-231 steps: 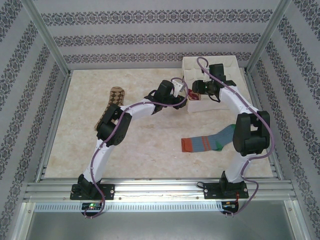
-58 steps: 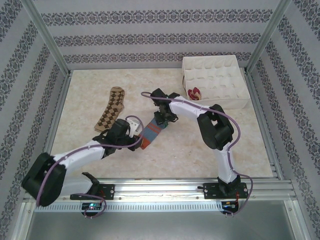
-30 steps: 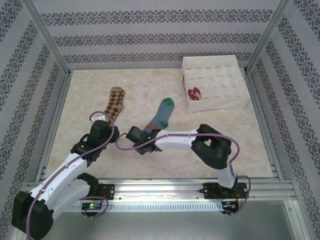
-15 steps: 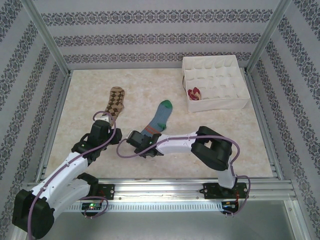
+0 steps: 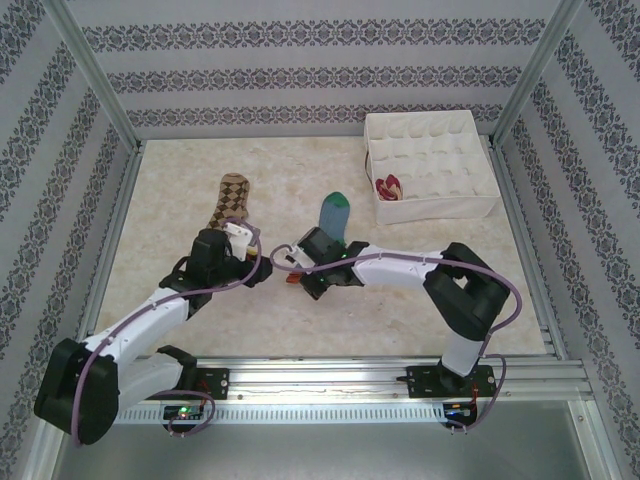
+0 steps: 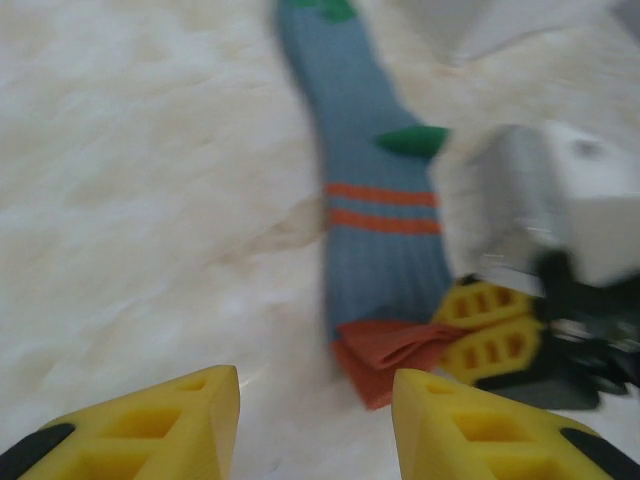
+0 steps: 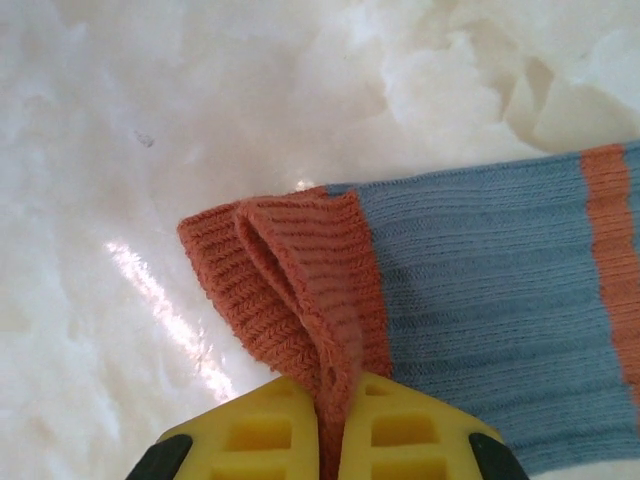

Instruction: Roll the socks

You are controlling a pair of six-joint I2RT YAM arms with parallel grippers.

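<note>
Right gripper (image 7: pixel 330 396), mid-frame from above, is clamped on the striped sock (image 7: pixel 480 270); left gripper (image 6: pixel 312 400) hovers parted at centre-left.

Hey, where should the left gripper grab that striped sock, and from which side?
The orange cuff, likely beside the right gripper's pinch, coming from the near side: the striped sock lies flat with the cuff nearest the open left gripper, its edge lifted.

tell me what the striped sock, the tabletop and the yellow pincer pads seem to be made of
The striped sock: knitted fabric, matte; ribbed stitches show, and the orange cuff folds softly.
The tabletop: looks like polished marble or a marble-print laminate; cream veining with a glossy glare streak.
The pads of the right pincer: probably moulded plastic or rubber, smooth yellow with cut-out pockets.
</note>
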